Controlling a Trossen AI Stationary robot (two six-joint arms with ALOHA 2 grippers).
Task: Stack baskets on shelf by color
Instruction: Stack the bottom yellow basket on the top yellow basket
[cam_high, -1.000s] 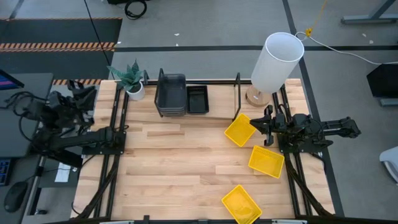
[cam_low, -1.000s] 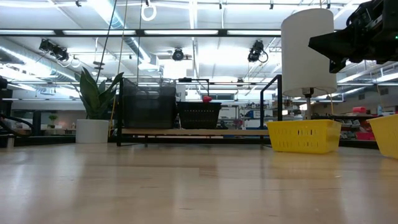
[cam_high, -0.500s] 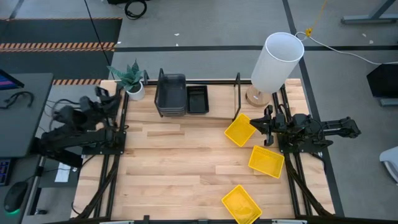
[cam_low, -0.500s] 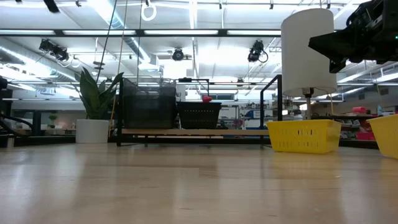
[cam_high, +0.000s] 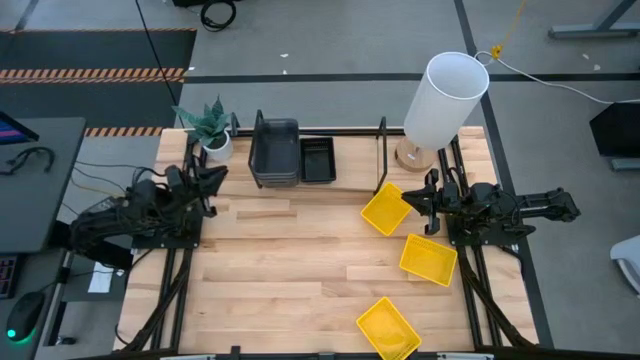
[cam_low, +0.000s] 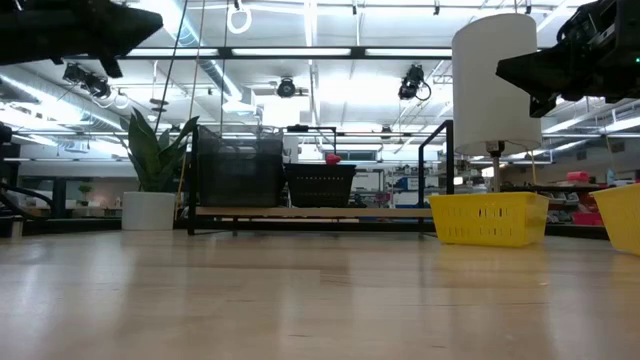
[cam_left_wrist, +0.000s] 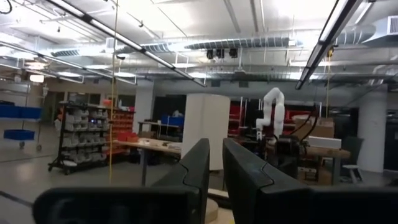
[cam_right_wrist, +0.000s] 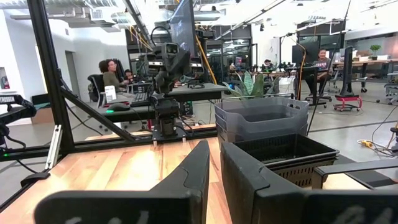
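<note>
Wooden table (cam_high: 290, 270), three yellow baskets (cam_high: 385, 209) off the shelf (cam_high: 382, 150)
Right gripper (cam_high: 429, 203), fingers nearly closed and empty, should spread before gripping the rim; left gripper (cam_high: 212, 177) likewise

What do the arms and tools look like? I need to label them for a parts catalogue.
Both arms are dark, jointed and bulky, mounted on black frames. The left tool and right tool each have two flat, dark, tapering fingers. Black cables trail beside the left arm.

My low view cuts off one yellow basket (cam_low: 625, 217) at its right edge; the third is out of frame.
</note>
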